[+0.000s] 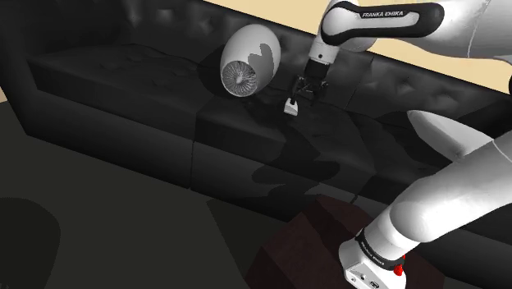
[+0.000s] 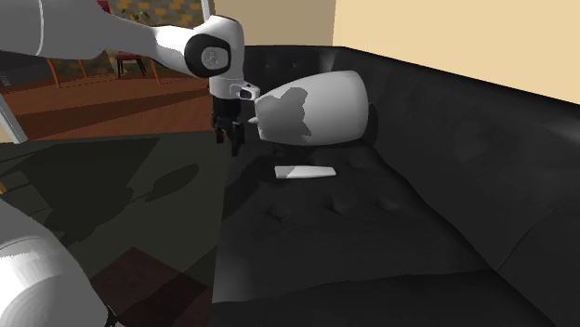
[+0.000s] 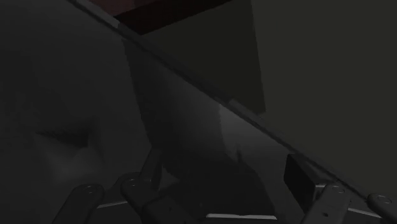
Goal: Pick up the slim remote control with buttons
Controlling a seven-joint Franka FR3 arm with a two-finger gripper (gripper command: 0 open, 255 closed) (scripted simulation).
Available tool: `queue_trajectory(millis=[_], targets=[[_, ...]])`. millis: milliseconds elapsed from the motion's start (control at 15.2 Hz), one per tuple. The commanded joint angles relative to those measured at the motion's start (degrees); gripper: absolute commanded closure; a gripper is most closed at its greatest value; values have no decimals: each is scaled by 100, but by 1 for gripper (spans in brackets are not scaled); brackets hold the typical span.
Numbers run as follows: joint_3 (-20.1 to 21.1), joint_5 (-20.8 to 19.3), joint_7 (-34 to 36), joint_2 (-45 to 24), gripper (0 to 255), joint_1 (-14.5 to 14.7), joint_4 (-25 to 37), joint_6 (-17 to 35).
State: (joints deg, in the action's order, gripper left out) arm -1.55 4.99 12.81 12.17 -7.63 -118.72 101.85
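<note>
The gripper point(image 2: 230, 139) hangs above the front edge of a black sofa point(image 2: 418, 214), fingers spread wide with nothing between them. The remote point(image 2: 305, 173), slim and pale grey, lies flat on the seat cushion, near the fingers but not touching them. Just behind it rests a big white egg-shaped shell point(image 2: 316, 107), close to the backrest

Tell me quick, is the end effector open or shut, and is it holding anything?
The end effector is open and holds nothing; the remote lies on the sofa.
</note>
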Motion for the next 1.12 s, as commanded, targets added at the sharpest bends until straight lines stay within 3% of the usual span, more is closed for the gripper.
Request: queue_trajectory(millis=[0,528,1056], targets=[[-46,-22,194,-387,0,-75,321,67],[-313,-38,861,-1937,0,-353,1718,218],[-630,90,1446,-3493,0,-703,3442,31]])
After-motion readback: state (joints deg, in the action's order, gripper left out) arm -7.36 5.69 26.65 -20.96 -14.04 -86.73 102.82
